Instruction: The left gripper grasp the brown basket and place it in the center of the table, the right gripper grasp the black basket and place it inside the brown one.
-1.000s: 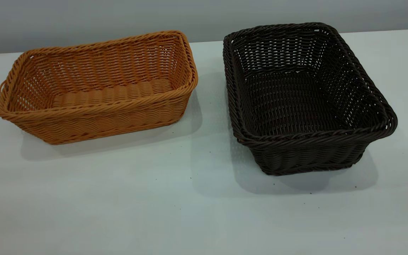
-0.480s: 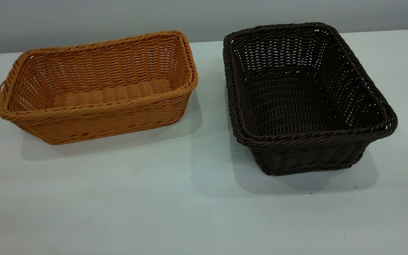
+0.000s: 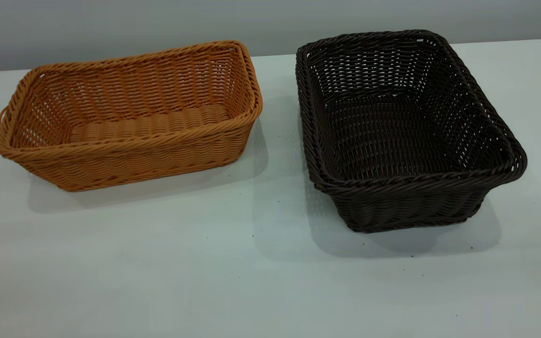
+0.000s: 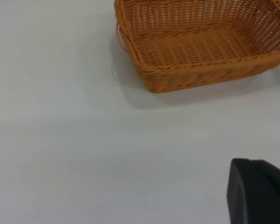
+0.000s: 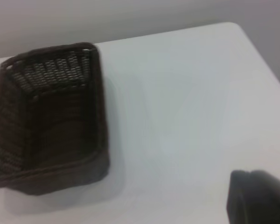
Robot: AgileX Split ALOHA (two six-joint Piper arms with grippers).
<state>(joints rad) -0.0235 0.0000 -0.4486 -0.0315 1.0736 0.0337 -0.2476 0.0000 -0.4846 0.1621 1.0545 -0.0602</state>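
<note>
The brown basket point(image 3: 129, 157) stands upright and empty at the left of the white table point(image 3: 204, 272). To its right, a hand's width away, the black basket point(image 3: 406, 209) also stands upright and empty. Neither arm shows in the exterior view. In the left wrist view my left gripper point(image 4: 251, 161) hovers over bare table, well short of the brown basket point(image 4: 196, 77), its fingers pressed together on nothing. My right gripper point(image 5: 250, 171) is likewise shut and empty over bare table, off to one side of the black basket point(image 5: 60, 179).
A grey wall point(image 3: 270, 19) runs behind the table's back edge. The right wrist view shows a rounded table corner point(image 5: 233, 25) beyond the black basket. Open tabletop lies in front of both baskets.
</note>
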